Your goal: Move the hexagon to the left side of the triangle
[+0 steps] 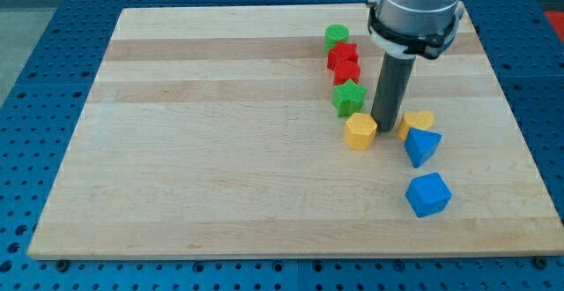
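My tip (384, 125) is resting on the desk (220, 150) just to the view's right of the yellow hexagon (360, 131), apparently touching it, and between it and the yellow heart (417, 122). This arm is carrying no claw, only the rod, so nothing is being held.

The blue triangle (421, 146) is sitting just below the heart, to the view's right of the hexagon. My reading is that the hexagon is already lying on the triangle's left, and the tip is standing where a leftward push would act (or finish).

Nearby:
- green star (349, 96) just above the hexagon
- two red blocks (344, 63), shapes unclear
- green block (337, 36) topping that column
- blue block (428, 194) lying apart, lower right

The desk is pale planked wood, sitting on a blue perforated base (35, 79).
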Controlling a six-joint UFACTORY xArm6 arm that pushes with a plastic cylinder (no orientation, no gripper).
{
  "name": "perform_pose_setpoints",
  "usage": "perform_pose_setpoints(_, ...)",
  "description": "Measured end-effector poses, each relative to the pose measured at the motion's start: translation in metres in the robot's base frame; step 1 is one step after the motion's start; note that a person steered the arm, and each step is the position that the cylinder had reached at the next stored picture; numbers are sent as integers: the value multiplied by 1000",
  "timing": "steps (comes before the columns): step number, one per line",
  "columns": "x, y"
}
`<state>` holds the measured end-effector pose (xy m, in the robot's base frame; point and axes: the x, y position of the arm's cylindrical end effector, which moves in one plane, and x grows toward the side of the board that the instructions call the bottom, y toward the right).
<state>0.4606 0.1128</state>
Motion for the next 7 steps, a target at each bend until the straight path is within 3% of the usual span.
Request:
perform_pose_setpoints(2,30,-21)
perform_pose_setpoints(7,15,-59)
